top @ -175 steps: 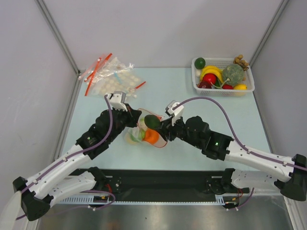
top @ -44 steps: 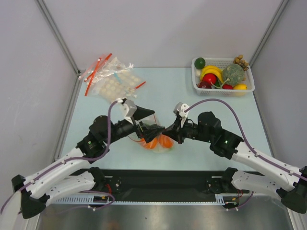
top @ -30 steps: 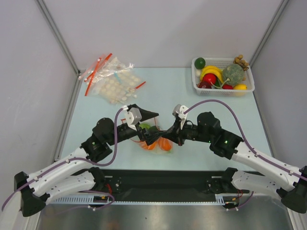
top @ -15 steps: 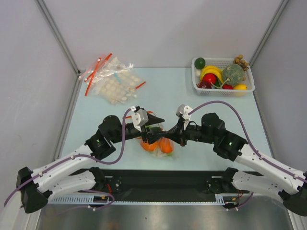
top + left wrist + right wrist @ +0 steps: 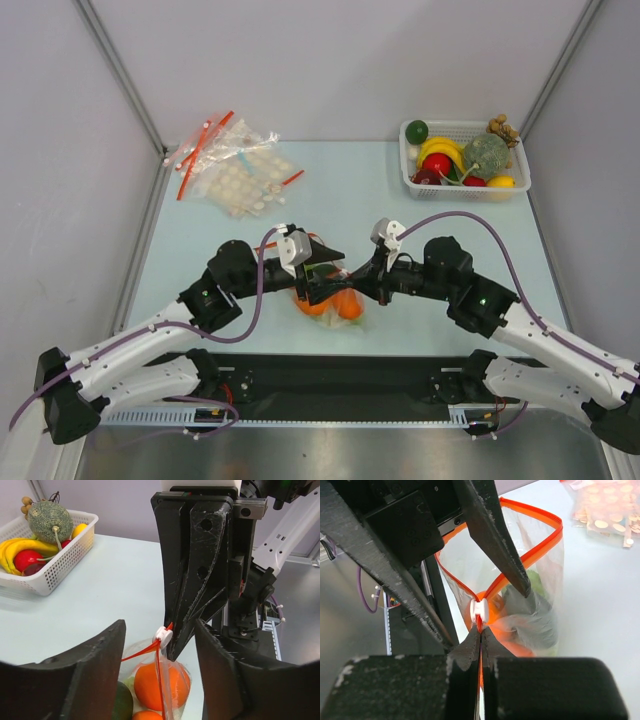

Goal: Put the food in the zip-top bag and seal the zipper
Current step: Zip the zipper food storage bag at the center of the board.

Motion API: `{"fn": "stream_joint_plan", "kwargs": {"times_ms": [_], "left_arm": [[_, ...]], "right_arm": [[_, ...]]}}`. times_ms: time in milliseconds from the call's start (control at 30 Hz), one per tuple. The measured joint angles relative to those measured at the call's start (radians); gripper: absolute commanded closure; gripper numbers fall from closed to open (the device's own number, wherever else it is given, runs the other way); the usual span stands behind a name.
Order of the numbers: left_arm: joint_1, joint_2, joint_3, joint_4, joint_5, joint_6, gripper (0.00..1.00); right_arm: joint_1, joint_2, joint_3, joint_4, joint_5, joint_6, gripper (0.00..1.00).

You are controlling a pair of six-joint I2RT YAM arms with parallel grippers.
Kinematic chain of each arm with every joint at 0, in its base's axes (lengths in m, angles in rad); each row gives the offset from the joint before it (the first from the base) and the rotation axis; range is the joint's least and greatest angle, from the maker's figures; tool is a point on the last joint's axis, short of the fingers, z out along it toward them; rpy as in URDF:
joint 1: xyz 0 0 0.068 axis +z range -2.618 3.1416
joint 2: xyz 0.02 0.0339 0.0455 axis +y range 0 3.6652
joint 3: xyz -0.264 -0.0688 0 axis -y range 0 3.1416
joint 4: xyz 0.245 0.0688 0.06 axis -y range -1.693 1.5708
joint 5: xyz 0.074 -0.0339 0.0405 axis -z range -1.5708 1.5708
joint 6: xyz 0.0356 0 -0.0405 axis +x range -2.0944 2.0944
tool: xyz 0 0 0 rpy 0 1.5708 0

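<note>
Zip-top bag (image 5: 338,306): near middle of the table (image 5: 180,230), held by the right gripper only. Holds oranges (image 5: 159,686) and a green piece (image 5: 538,588) low inside. Cannot tell whether resting on the table or hanging just clear of it.

Zipper (image 5: 536,554): parted into an open loop beyond the white slider (image 5: 480,610), joined on the near side of it.

Right gripper (image 5: 481,639): clamped tight on the zipper, just behind the slider.

Left gripper (image 5: 160,630): jaws apart, one finger on each side of the slider, touching neither it nor the strip in the wrist view. Narrower than a second ago and shifted rightward since then, now tip to tip with the right gripper above the bag. Little change at the right gripper.

Nearly six seconds back, a different picture: bag mouth wide, a green piece at the right gripper's tips.

Farther out, unchanged: disc-dotted bags (image 5: 238,175) at far left, white basket (image 5: 455,192) of toy fruit at far right.
</note>
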Motion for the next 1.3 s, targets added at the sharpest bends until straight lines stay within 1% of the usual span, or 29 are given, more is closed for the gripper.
{"fn": "stream_joint_plan", "kwargs": {"times_ms": [33,67,133,167,367,433,467,500,533,567,600,667,833,900,967,1033,1067,1133,1200,1233,1267,1300], "left_arm": [[0.0,0.0,0.0,0.0,0.0,0.0,0.41],[0.0,0.0,0.0,0.0,0.001,0.0,0.49],[0.0,0.004,0.006,-0.005,0.003,-0.001,0.58],[0.0,0.009,0.012,-0.007,0.008,0.0,0.67],[0.0,0.048,0.06,-0.032,0.028,0.002,0.82],[0.0,0.053,0.064,-0.036,0.029,0.002,0.85],[0.0,0.053,0.064,-0.038,0.029,0.002,0.85],[-0.002,0.053,0.064,-0.037,0.029,0.003,0.83],[-0.002,0.053,0.064,-0.037,0.029,0.002,0.77],[-0.002,0.053,0.064,-0.037,0.029,0.003,0.6],[-0.002,0.052,0.064,-0.037,0.029,0.008,0.56],[-0.002,0.051,0.064,-0.04,0.027,0.003,0.5],[-0.002,0.047,0.064,-0.041,0.026,0.0,0.47],[-0.002,0.041,0.064,-0.04,0.026,0.0,0.47],[-0.002,0.035,0.064,-0.037,0.027,0.0,0.51],[-0.002,0.034,0.064,-0.037,0.027,-0.001,0.57],[-0.002,0.035,0.064,-0.037,0.027,-0.001,0.66],[-0.002,0.037,0.064,-0.039,0.029,-0.003,0.76],[-0.002,0.041,0.064,-0.042,0.035,0.0,0.76],[-0.002,0.043,0.065,-0.044,0.036,0.001,0.68],[-0.002,0.046,0.065,-0.045,0.036,0.002,0.63],[-0.002,0.047,0.065,-0.045,0.036,0.002,0.6]], "right_arm": [[-0.001,-0.001,-0.001,0.001,-0.002,0.001,1.0],[-0.003,-0.001,-0.002,0.002,-0.005,0.001,1.0],[-0.005,-0.002,-0.003,0.003,-0.009,0.002,1.0],[-0.006,-0.002,-0.004,0.005,-0.01,0.002,1.0],[-0.022,-0.015,-0.015,0.017,-0.019,0.003,1.0],[-0.027,-0.022,-0.021,0.017,-0.025,0.006,1.0],[-0.031,-0.024,-0.023,0.018,-0.027,0.008,1.0],[-0.034,-0.025,-0.026,0.023,-0.029,0.01,1.0],[-0.039,-0.027,-0.029,0.028,-0.033,0.011,1.0],[-0.041,-0.029,-0.032,0.032,-0.035,0.014,1.0],[-0.045,-0.031,-0.035,0.037,-0.039,0.018,1.0],[-0.053,-0.036,-0.037,0.042,-0.05,0.025,1.0],[-0.072,-0.046,-0.037,0.062,-0.08,0.033,1.0],[-0.079,-0.047,-0.039,0.072,-0.094,0.037,1.0],[-0.083,-0.049,-0.043,0.082,-0.107,0.04,1.0],[-0.085,-0.05,-0.047,0.088,-0.121,0.045,1.0],[-0.085,-0.05,-0.049,0.09,-0.126,0.046,1.0],[-0.086,-0.05,-0.051,0.091,-0.133,0.047,1.0],[-0.089,-0.05,-0.053,0.091,-0.137,0.047,1.0],[-0.09,-0.05,-0.053,0.091,-0.139,0.047,1.0],[-0.091,-0.05,-0.053,0.091,-0.14,0.047,1.0],[-0.092,-0.052,-0.056,0.091,-0.142,0.048,1.0]]}}
